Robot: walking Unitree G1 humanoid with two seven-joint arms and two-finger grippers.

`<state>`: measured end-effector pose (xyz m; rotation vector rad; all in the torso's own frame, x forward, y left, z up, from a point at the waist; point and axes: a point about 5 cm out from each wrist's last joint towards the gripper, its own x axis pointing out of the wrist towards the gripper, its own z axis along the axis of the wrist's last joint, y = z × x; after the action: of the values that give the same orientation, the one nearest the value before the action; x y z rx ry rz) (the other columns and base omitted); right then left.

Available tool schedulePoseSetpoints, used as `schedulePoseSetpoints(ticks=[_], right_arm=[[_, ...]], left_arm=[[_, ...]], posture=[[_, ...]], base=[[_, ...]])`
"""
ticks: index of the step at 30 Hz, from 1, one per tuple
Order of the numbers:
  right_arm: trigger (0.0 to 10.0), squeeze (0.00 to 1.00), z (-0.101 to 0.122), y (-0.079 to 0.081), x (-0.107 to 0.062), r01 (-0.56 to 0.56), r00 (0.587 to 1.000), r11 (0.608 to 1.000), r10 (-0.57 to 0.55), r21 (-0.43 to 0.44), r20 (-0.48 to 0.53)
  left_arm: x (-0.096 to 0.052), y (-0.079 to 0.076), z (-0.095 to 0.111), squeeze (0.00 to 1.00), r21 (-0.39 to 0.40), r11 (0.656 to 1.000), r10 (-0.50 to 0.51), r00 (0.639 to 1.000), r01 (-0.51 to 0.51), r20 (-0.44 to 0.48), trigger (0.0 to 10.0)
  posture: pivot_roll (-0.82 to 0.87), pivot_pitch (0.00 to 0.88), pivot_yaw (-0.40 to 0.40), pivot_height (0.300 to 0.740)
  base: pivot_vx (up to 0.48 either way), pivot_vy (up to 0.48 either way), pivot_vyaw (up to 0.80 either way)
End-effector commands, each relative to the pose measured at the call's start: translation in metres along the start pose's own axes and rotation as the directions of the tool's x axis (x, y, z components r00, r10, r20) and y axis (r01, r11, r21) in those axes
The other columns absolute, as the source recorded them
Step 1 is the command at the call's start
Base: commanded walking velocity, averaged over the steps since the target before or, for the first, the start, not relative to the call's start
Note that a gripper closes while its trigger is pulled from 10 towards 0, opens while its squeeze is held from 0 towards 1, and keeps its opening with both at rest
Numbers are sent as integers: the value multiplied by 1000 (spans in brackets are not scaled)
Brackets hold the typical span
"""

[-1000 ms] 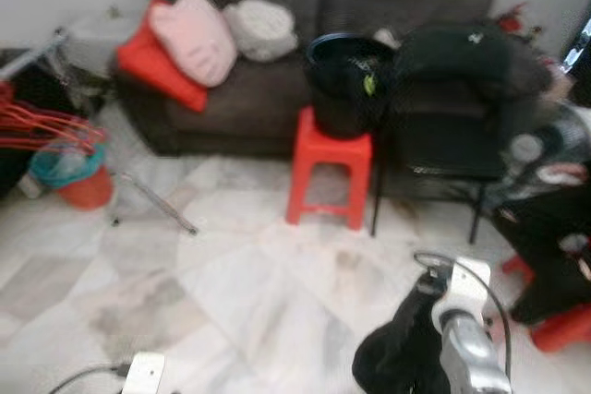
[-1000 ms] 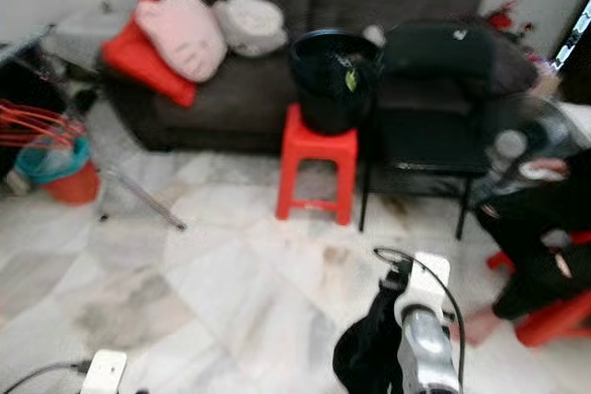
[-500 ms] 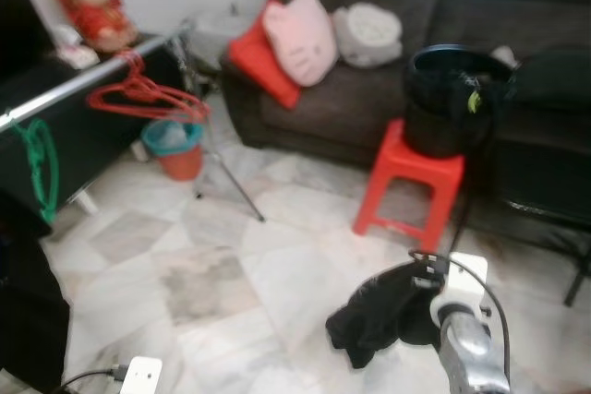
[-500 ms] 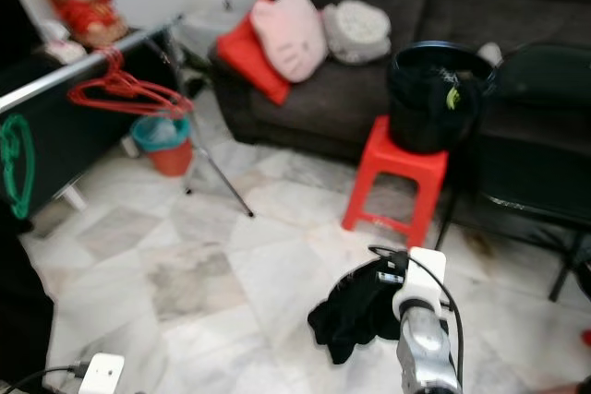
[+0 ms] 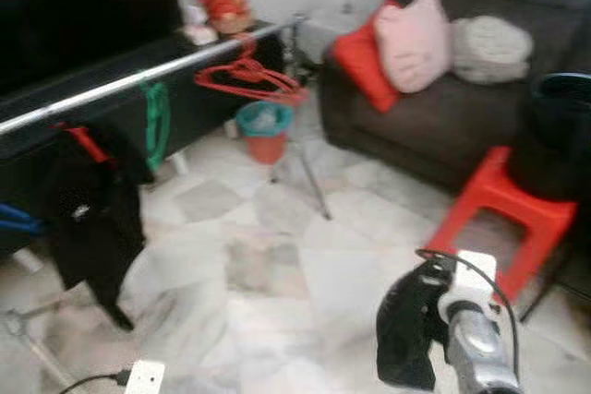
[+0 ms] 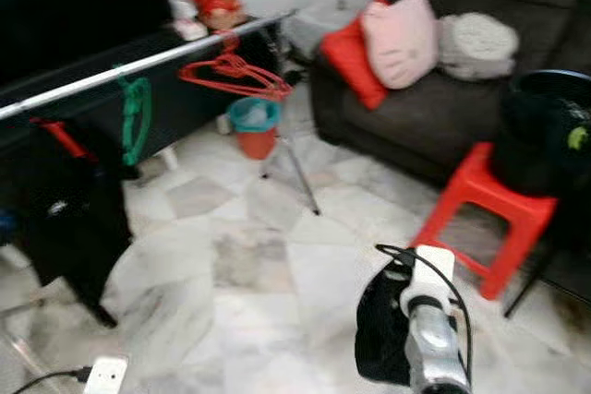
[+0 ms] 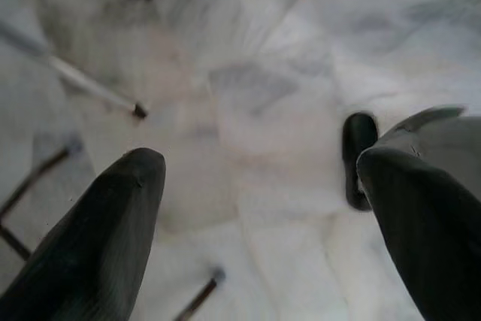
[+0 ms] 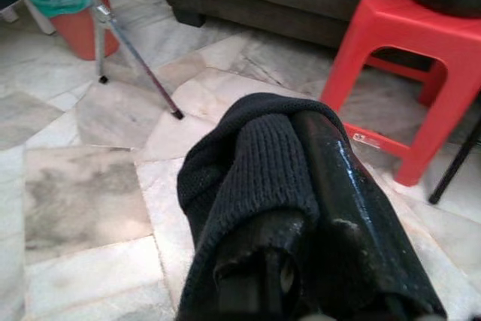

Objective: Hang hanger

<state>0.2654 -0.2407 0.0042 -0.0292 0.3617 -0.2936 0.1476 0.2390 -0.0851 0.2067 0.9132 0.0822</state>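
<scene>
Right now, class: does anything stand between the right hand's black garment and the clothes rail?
Nothing visible blocks the way. The right hand holds the black garment above bare marble floor, and open floor runs to the clothes rail. The red stool stands off to the right.

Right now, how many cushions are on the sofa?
3, clustered at one end of the sofa: a red one, a pink one leaning against it, and a grey one beside that. More may lie out of frame.

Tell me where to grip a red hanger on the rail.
Take the red hangers by the hook neck just under the rail, coming from the robot's side. The arms splay wide below; the neck is narrow. The left pincer is open.
</scene>
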Motion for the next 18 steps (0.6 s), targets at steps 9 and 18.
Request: schedulePoseSetpoints(ticks=[9,18], right_arm=[[10000,0,8,9,3,-21,999,1000,21,11,25],[10000,0,9,10,5,-21,999,1000,21,20,26]], left_arm=[[1,4,5,0,-20,1000,23,1000,-23,12,10000],[2,4,9,0,-34,999,25,999,-24,30,10000]], posture=[[73,0,-29,740],[80,0,-35,740]], base=[[0,0,800],[0,0,260]])
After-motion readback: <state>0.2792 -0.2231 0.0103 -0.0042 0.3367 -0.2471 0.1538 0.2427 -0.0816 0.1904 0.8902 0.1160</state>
